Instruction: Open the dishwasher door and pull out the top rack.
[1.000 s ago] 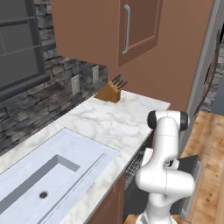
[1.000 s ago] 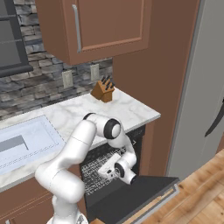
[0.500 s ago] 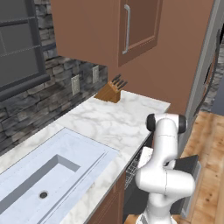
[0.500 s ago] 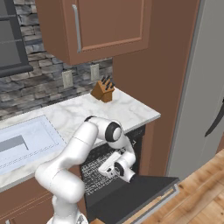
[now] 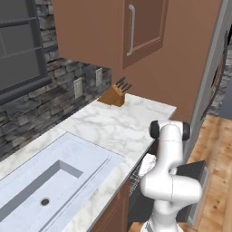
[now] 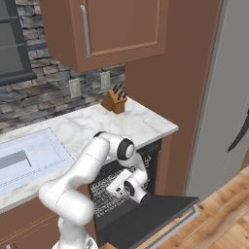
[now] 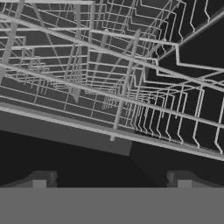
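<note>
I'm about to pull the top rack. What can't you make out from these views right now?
- Right base view: the gripper at the top rack has its jaws hidden by the hand; contact unclear.
- Hand view: the fingertips are wide apart with nothing between them, so the rack isn't gripped.
- Left base view: the arm covers most of the dishwasher door.

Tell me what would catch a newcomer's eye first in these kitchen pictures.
Probably the white arm bending down from the counter's edge into the open dishwasher, its door dropped flat and dark at the bottom of the right base view. Next, the rack, a pale wire grid right before the gripper in the hand view. On the marble counter behind, a wooden knife block stands against the stone wall.
</note>
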### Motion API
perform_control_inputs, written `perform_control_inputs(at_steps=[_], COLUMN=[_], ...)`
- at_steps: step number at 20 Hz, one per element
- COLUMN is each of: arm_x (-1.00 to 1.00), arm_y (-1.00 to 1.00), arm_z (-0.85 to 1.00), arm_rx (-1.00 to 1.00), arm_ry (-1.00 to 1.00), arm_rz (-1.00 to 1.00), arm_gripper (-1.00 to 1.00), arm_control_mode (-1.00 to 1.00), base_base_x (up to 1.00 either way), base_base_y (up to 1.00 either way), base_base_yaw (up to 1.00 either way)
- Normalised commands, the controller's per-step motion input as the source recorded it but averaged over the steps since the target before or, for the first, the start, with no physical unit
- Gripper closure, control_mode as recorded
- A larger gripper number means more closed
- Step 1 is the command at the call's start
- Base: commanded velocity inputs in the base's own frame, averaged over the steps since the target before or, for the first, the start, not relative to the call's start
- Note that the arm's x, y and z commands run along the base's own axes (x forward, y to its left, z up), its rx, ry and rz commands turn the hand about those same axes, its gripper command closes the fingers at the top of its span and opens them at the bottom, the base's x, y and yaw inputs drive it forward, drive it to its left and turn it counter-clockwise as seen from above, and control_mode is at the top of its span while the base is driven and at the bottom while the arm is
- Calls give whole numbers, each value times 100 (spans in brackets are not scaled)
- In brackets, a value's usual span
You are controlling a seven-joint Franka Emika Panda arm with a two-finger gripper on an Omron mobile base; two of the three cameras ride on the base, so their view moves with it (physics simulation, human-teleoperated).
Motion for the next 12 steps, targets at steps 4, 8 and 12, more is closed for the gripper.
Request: perform_control_inputs(at_steps=[4,8,12], arm_x=[18,31,46], arm_y=[21,18,6], arm_z=[0,-10,-45], arm_rx=[0,0,0], arm_ry=[-1,0,0], arm_rz=[0,0,0], arm_gripper=[-100,-100,-100], arm_control_mode=[-100,-100,-100], base_base_x=[0,0,0], base_base_y=[0,0,0], base_base_yaw=[0,0,0])
